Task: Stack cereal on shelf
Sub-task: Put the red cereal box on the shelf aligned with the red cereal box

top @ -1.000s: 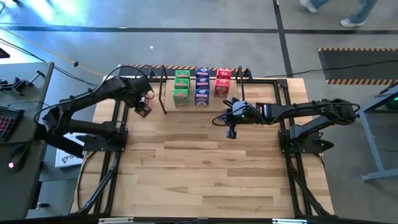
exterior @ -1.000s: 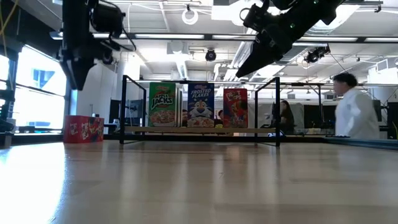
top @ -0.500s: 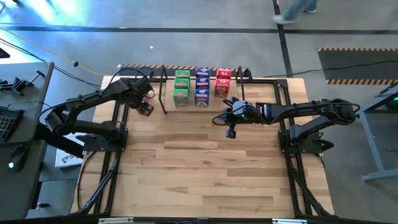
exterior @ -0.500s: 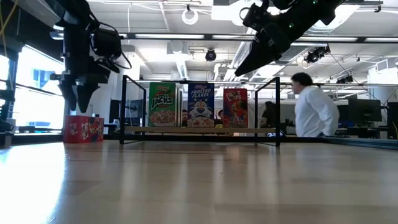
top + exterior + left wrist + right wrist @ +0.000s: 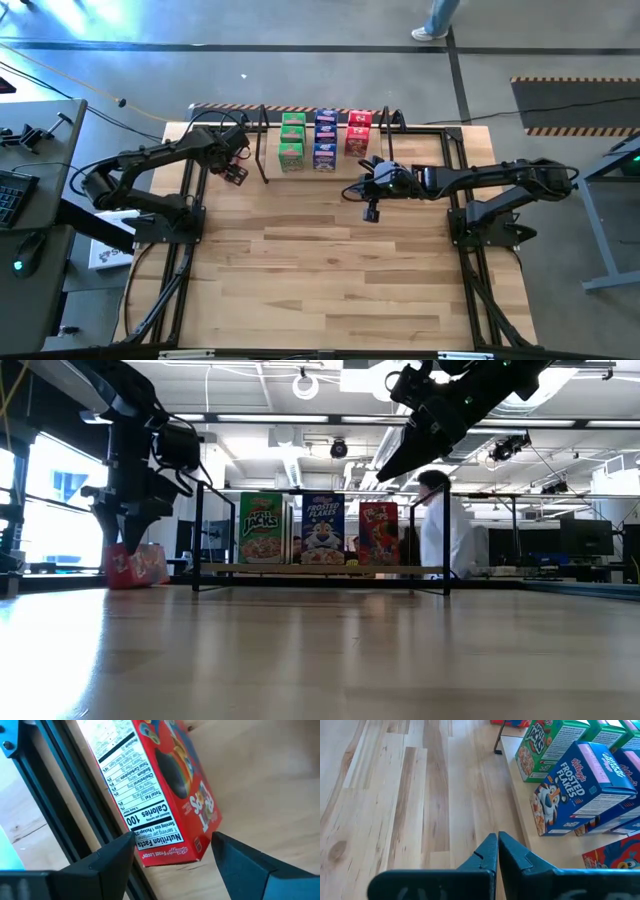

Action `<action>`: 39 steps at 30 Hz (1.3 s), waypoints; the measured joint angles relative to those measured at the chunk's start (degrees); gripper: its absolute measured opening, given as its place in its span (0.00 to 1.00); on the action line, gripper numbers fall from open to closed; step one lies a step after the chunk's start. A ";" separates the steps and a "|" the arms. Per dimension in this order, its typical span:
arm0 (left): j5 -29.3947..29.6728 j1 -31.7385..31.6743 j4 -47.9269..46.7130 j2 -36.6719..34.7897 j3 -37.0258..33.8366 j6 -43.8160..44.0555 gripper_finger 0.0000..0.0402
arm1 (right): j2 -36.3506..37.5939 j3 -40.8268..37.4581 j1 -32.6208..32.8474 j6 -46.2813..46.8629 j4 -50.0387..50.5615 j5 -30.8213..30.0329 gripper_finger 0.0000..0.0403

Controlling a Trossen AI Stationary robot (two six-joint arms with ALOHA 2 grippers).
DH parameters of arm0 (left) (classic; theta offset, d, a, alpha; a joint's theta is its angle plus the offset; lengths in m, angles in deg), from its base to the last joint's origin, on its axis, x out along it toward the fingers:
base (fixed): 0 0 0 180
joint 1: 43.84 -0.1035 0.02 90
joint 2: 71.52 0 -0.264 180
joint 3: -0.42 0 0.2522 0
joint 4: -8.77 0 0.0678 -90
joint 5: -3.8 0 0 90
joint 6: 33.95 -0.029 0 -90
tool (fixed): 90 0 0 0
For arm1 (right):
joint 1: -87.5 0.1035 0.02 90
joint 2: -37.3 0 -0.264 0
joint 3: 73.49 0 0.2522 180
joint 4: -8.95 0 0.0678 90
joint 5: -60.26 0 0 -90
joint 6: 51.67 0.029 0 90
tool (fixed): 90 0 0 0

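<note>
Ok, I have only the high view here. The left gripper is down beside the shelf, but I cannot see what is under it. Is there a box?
Observer: Yes. The left wrist view shows a red cereal box lying on the table, between the open fingers of the left gripper.
Operator: Is the box gripped?
Observer: No, the fingers stand wide on either side of its end. I cannot tell if they touch it.
Operator: And the right gripper, is it low?
Observer: No. In the low view the right gripper hangs well above the table, fingers shut.
</note>
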 joint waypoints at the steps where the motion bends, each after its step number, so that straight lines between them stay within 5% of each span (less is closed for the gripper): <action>1: 0.02 0.00 0.04 0.08 -0.02 0.18 0.63 | 0.00 0.00 0.00 0.01 0.00 0.00 0.00; 25: -0.07 0.13 1.58 0.07 -0.07 -0.65 0.63 | -0.02 0.00 0.00 0.20 -0.02 2.23 0.00; 39: -2.61 4.01 -5.07 -2.88 -0.02 -2.53 0.52 | -0.02 0.00 0.00 0.22 -0.02 2.34 0.00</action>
